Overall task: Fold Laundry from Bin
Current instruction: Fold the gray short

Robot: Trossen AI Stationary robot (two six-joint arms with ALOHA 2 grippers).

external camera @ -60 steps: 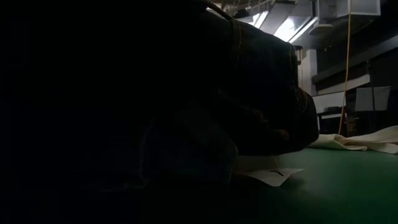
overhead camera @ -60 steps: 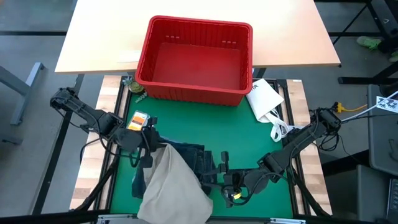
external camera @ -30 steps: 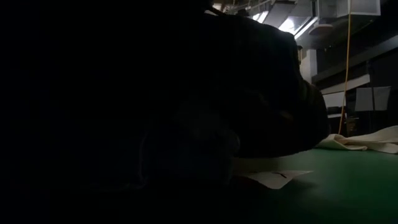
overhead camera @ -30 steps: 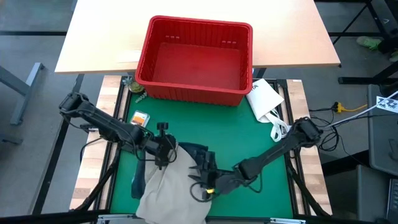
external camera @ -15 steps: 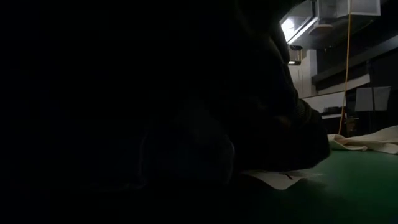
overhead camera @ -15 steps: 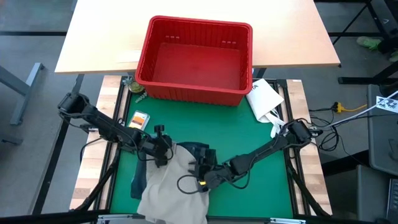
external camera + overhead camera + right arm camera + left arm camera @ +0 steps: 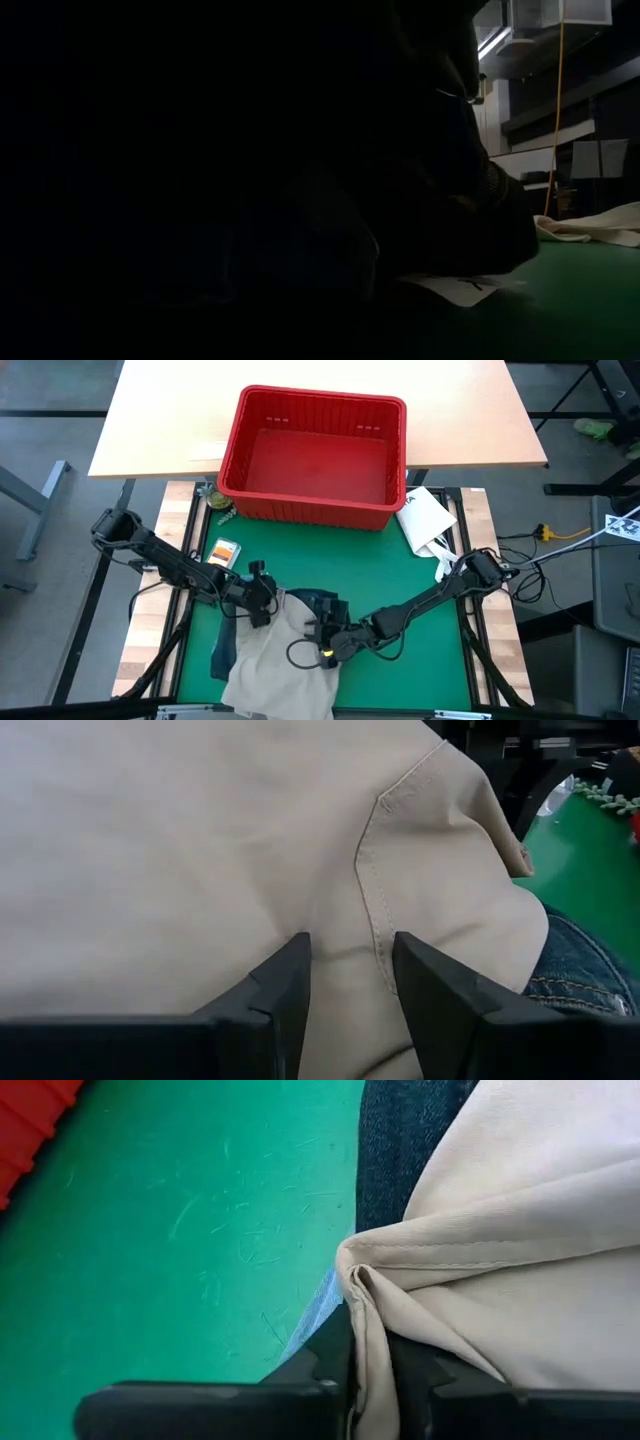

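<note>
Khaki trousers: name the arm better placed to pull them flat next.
Left, probably. Its pincer already pinches a fold of the khaki trousers; the right pincer sits open on them, gripping nothing.

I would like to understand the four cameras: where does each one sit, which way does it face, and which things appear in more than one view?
High view: above the table, looking straight down on the bright red ribbed plastic bin, the green mat and both arms.
Low view: at table height; mostly dark cloth close by, the room behind.
Left wrist view: looks past the left gripper, shut on the tan khaki trousers.
Right wrist view: looks past the open right gripper pressing the same trousers.
Shared: trousers and dark blue denim jeans show in the high and both wrist views.
</note>
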